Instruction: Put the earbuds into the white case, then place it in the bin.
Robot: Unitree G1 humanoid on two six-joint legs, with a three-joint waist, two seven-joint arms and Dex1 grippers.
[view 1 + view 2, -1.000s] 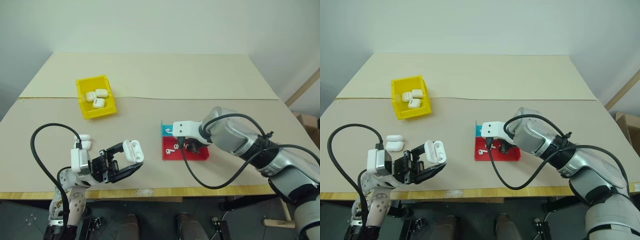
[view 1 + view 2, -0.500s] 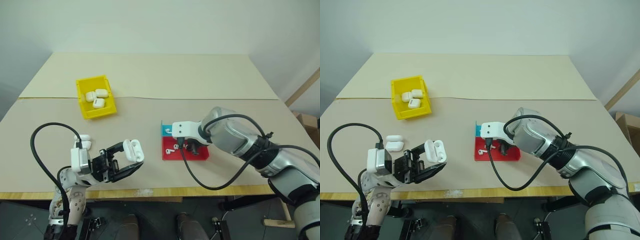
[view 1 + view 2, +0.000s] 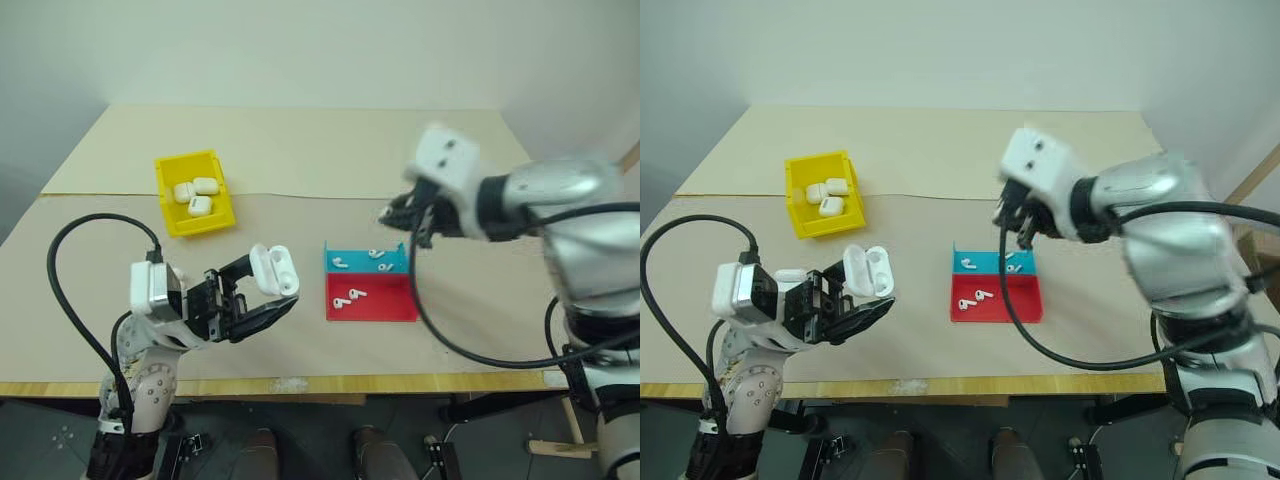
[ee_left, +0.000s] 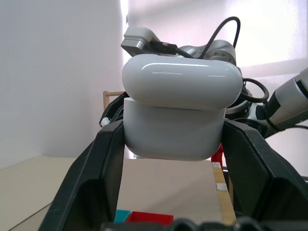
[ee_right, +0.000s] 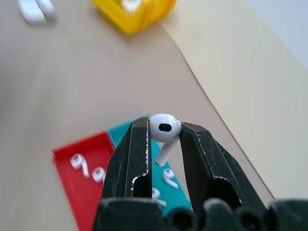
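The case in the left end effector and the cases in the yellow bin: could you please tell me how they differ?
The held case has its lid flipped open; the bin cases look closed. The held case is clamped in the left end effector above the table, while the bin cases lie loose inside the bin. It is a single case; the bin holds about three. All are small, glossy, white and rounded.

A shallow red-and-blue two-part tray is sitting on the tan surface. One spare open white case is lying near the surface's left edge.
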